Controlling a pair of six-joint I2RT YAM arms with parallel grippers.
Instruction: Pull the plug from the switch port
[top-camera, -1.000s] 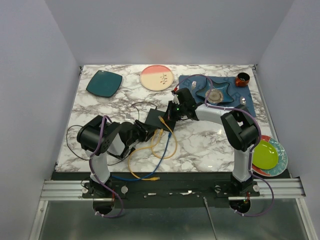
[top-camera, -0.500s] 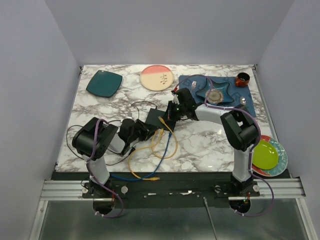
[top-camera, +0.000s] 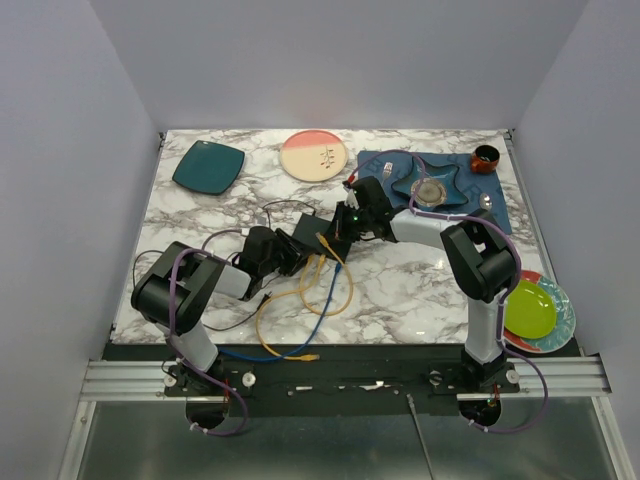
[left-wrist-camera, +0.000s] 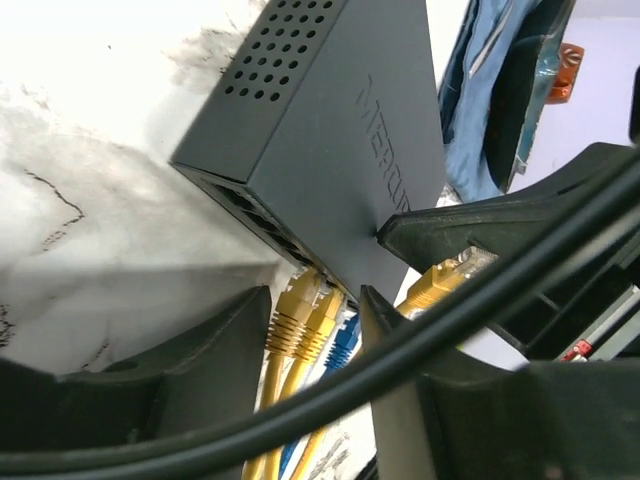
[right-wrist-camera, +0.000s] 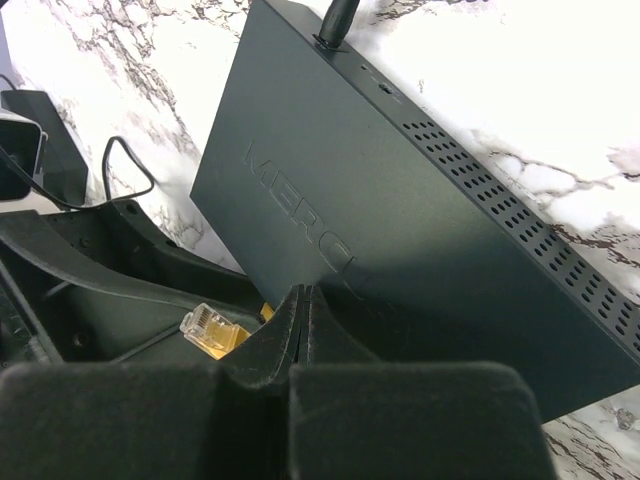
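Note:
The switch is a flat black box at mid-table; the left wrist view shows its port row facing my left gripper. Two yellow plugs sit side by side in ports, with a blue plug just right of them. My left gripper is open and straddles the two yellow plugs; its left finger is close beside one. My right gripper is shut, its tips resting on the switch's top. A loose yellow plug lies unplugged beside those tips.
Yellow and blue cables loop toward the near edge. Thin black cords trail left. A teal plate and pink plate sit at the back, a blue cloth with dishes back right, stacked plates far right.
My left arm has turned its gripper a little, close to the switch's ports, and its jaws widened slightly. The right arm and the switch have stayed put.

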